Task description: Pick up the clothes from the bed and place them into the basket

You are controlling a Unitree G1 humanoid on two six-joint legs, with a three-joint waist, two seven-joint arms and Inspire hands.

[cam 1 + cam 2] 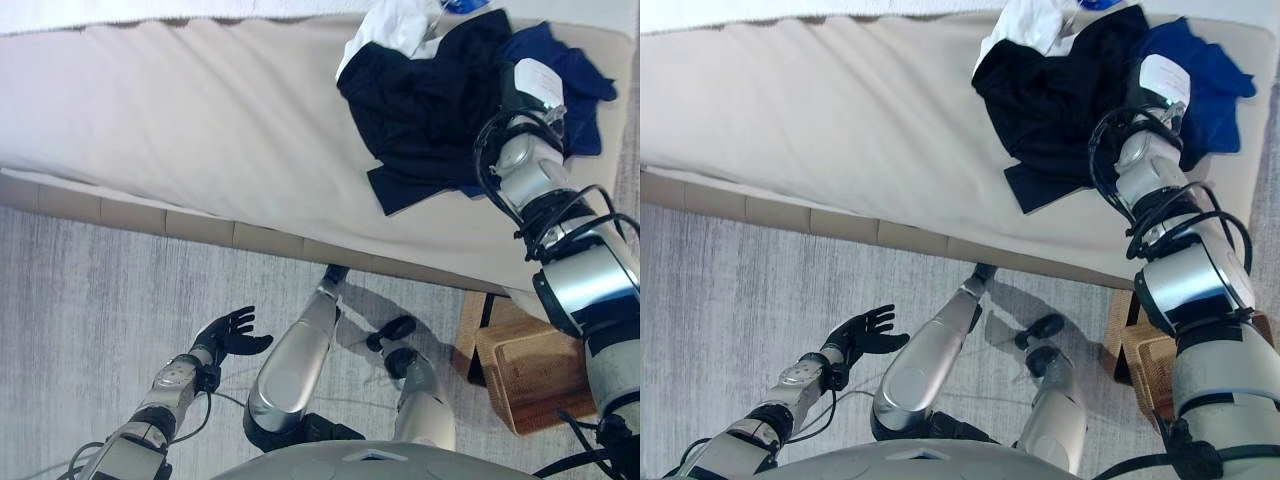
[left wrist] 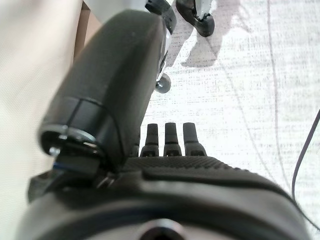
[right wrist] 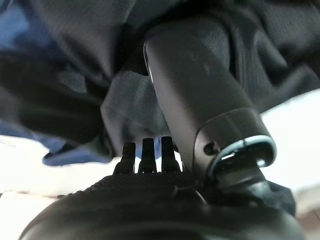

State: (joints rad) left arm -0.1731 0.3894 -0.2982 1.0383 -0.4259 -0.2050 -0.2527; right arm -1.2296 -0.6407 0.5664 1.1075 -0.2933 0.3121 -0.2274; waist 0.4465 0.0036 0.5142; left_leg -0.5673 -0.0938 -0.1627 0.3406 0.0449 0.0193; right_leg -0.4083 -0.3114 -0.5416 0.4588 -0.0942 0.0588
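A pile of clothes lies on the bed (image 1: 200, 120) at its far right: a black garment (image 1: 420, 100), a blue one (image 1: 570, 60) beside it and a white one (image 1: 395, 25) behind. My right hand (image 1: 530, 85) is above the pile where black and blue meet. In the right wrist view its fingers (image 3: 145, 150) are straight and its thumb (image 3: 200, 90) is over black cloth (image 3: 75, 30). My left hand (image 1: 232, 333) hangs open and empty over the floor at lower left; it also shows in the left wrist view (image 2: 170, 165).
A woven brown basket (image 1: 535, 375) stands on the floor at lower right, beside the bed's near edge and below my right arm. The bed's tan frame (image 1: 150, 215) runs across the view. Grey carpet (image 1: 80, 300) covers the floor.
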